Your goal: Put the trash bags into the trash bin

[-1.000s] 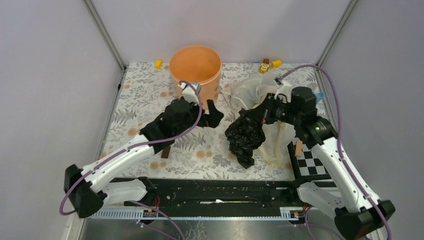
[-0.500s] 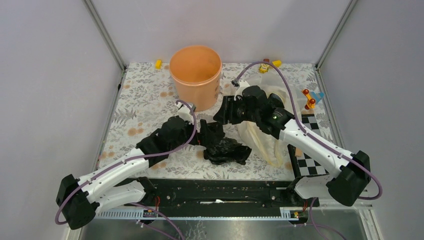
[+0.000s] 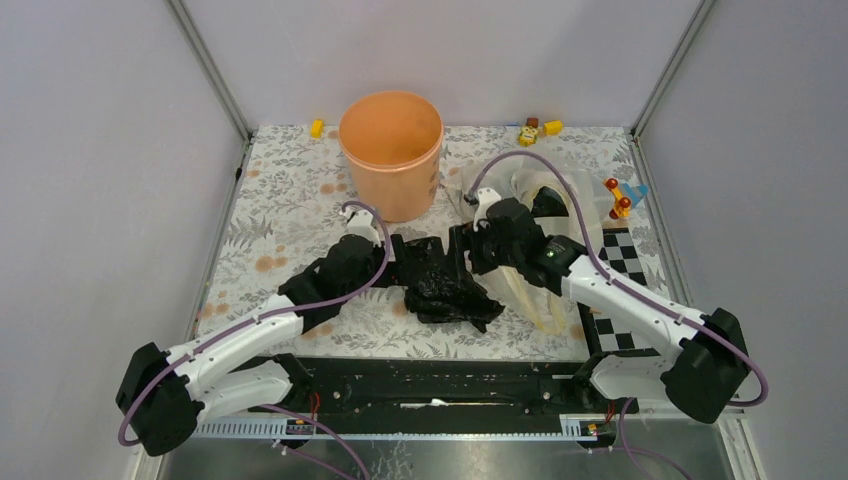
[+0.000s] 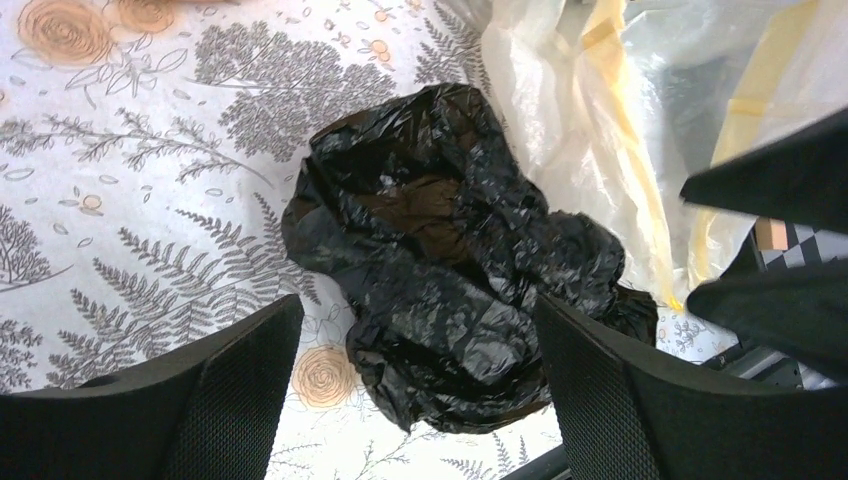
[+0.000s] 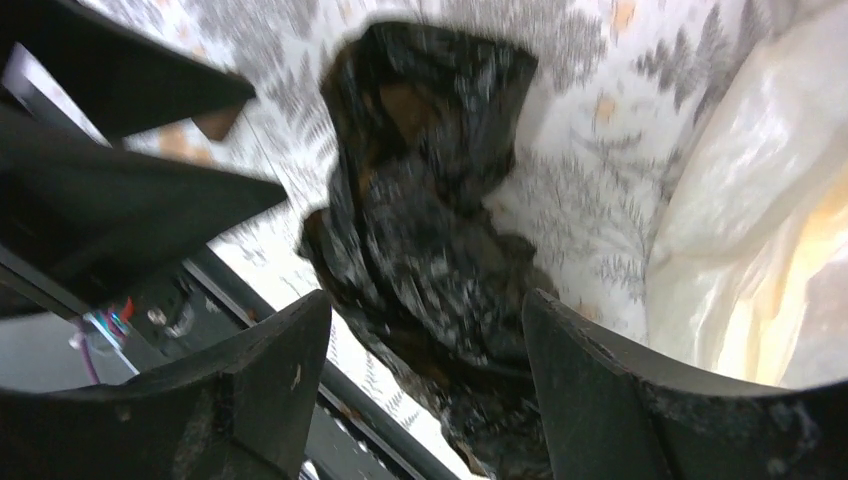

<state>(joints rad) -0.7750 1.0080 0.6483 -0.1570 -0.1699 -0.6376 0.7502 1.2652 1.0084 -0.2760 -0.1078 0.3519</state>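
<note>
- Currently, the black trash bag (image 3: 445, 290) is lying crumpled and glossy on the table (image 3: 290, 200), near the smooth round orange trash bin (image 3: 393, 190), not in it.
- The left gripper (image 4: 420, 390) and right gripper (image 5: 420, 370) are standing spread around this bag, grasping nothing.
- The thin pale bag (image 3: 545, 305) is lying wrinkled just beside; I judge most of the work is remaining.

Plain pale grey walls (image 3: 90, 150) on three sides; metal posts (image 3: 208, 70) at far corners; fern-and-flower patterned tabletop (image 3: 290, 200); checkerboard (image 3: 612, 340) at near right corner.
</note>
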